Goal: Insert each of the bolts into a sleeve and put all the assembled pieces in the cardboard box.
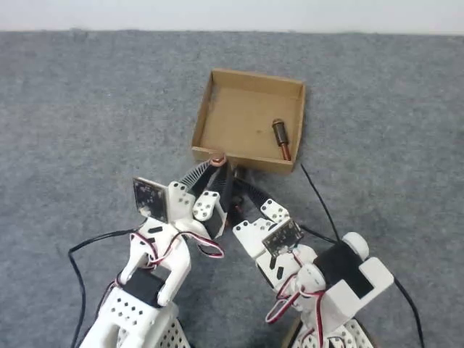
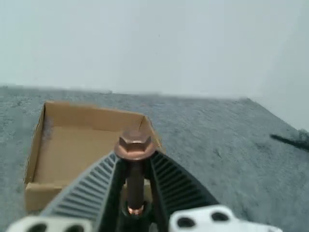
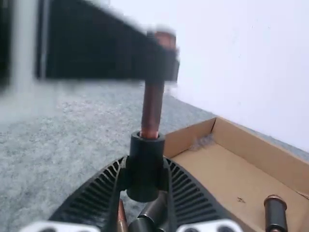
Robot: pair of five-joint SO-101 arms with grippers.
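My left gripper point(image 1: 215, 165) point(image 2: 135, 166) is shut on a copper bolt point(image 1: 217, 159) point(image 2: 135, 145) with a hex head, just in front of the cardboard box point(image 1: 210, 101) point(image 2: 38, 140). Close beside it, my right gripper point(image 1: 235, 187) point(image 3: 145, 181) is shut on a black sleeve point(image 3: 145, 162). In the right wrist view the bolt's shaft point(image 3: 153, 101) stands upright with its lower end inside the sleeve's top. One assembled piece point(image 1: 281, 138) point(image 3: 275, 212) lies in the box, near its right wall.
Grey carpet point(image 1: 87, 109) covers the table around the box. Beneath the right gripper's jaws, another copper bolt point(image 3: 120, 220) and a dark sleeve point(image 3: 154, 212) show. Black cables point(image 1: 319, 203) trail from both arms near the front.
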